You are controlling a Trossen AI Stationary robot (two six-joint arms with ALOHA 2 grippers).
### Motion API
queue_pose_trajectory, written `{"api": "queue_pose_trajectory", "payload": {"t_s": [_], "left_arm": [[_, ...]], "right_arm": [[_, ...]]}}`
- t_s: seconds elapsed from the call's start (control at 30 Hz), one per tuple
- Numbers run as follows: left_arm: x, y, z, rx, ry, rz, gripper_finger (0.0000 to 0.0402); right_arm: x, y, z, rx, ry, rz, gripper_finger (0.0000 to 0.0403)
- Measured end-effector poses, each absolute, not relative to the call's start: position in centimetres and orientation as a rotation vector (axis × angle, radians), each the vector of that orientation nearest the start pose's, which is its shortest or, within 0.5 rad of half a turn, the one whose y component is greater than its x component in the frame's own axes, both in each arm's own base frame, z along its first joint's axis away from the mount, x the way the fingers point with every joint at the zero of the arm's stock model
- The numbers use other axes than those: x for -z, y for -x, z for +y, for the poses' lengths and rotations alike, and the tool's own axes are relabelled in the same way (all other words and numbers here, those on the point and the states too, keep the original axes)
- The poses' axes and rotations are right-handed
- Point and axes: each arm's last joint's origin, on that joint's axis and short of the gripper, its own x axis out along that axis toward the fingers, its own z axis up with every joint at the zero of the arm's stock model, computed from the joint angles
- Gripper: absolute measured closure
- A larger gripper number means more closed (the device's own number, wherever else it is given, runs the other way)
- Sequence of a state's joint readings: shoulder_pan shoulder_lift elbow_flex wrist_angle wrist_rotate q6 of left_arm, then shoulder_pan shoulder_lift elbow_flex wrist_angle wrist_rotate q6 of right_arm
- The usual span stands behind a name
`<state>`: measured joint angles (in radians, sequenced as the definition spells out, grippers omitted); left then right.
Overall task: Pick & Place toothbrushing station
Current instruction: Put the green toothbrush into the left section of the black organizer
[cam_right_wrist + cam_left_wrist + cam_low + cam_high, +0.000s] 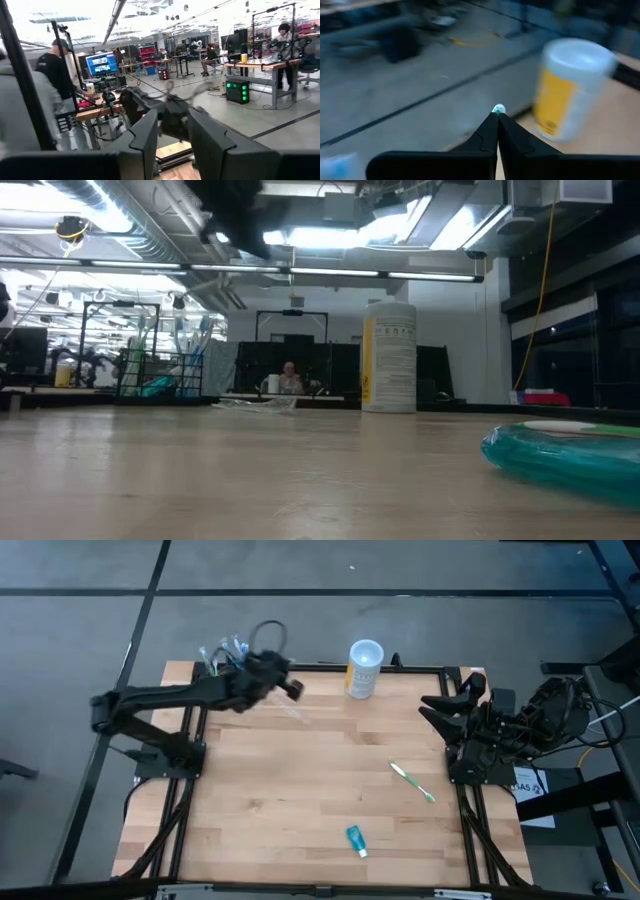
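While my left gripper (pixel 292 687) is pinched shut on a toothbrush (pixel 297 715), I steer quickly toward the station (pixel 222 655) at ten o'clock.

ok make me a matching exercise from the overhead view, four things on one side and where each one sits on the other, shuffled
Things:
1. white-and-yellow cup
2. toothbrush
3. teal tube
4. left gripper

Places:
A. near the table's front edge, middle
B. standing at the back edge, middle
C. lying on the wood, right of centre
D. over the back left part of the table, fingers shut

Pairs: 1-B, 2-C, 3-A, 4-D
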<state>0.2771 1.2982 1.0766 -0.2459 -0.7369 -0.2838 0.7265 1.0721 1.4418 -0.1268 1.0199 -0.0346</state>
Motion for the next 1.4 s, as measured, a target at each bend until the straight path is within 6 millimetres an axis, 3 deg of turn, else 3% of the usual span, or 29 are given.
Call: {"api": "queue_pose_trajectory", "payload": {"t_s": [0.2, 0.37, 0.57, 0.73, 1.0, 1.4], "left_arm": [[-32.6, -20.9, 9.4, -1.375, 0.153, 0.162, 0.0400], [-32.1, -18.5, 9.5, -1.595, 0.132, -0.001, 0.0400], [-29.0, -17.2, 10.0, -1.671, 0.167, -0.195, 0.0400], [-26.5, -15.8, 10.9, -1.661, 0.076, -0.272, 0.0400], [-26.2, -14.0, 12.3, -1.697, -0.079, -0.243, 0.0400], [-25.1, -12.7, 14.7, -1.753, -0.052, -0.236, 0.0400]], "right_arm": [[-50.0, -15.1, 10.1, 0.309, -0.154, -0.153, 0.0293], [-50.1, -15.1, 10.1, 0.315, -0.163, -0.159, 0.0293], [-50.3, -15.2, 9.8, 0.331, -0.182, -0.175, 0.0293], [-50.5, -15.1, 9.8, 0.333, -0.203, -0.192, 0.0293], [-50.7, -14.7, 9.4, 0.344, -0.246, -0.207, 0.0293], [-50.7, -14.7, 9.3, 0.365, -0.277, -0.211, 0.0293]]}}
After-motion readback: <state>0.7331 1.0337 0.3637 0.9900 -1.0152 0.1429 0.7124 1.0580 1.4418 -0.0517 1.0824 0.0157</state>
